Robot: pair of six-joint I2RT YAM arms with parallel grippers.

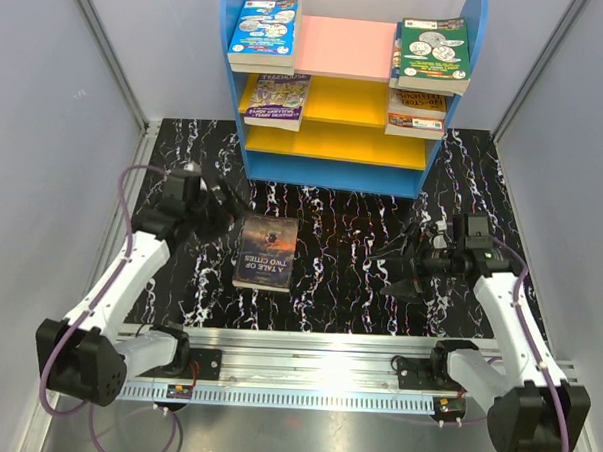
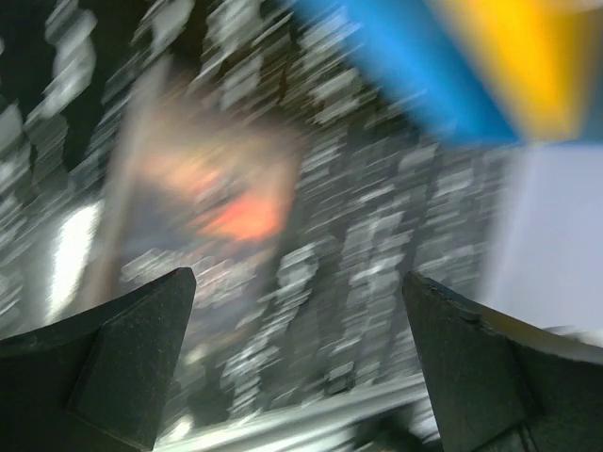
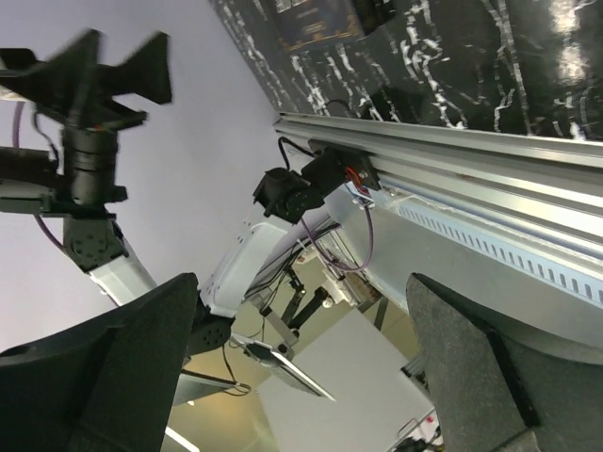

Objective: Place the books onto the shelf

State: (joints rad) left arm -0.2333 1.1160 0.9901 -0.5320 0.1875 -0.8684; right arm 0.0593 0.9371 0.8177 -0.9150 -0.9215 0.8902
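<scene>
One dark brown book (image 1: 266, 253) lies flat on the black marbled table (image 1: 339, 278), in front of the shelf (image 1: 341, 48). In the left wrist view it is a blurred shape (image 2: 217, 212) ahead of the fingers. Other books rest on the shelf: a blue one (image 1: 263, 29) and a green one (image 1: 434, 52) on the pink top, a purple one (image 1: 275, 97) and orange ones (image 1: 417, 111) on the yellow board. My left gripper (image 1: 221, 197) (image 2: 300, 353) is open and empty, just left of the brown book. My right gripper (image 1: 402, 272) (image 3: 301, 367) is open and empty, to the book's right.
A metal rail (image 1: 306, 351) (image 3: 471, 188) holding both arm bases runs along the near table edge. Grey walls close in the left and right sides. The shelf's blue side panel (image 2: 415, 75) shows blurred in the left wrist view. The right wrist view shows the left gripper (image 3: 104, 71).
</scene>
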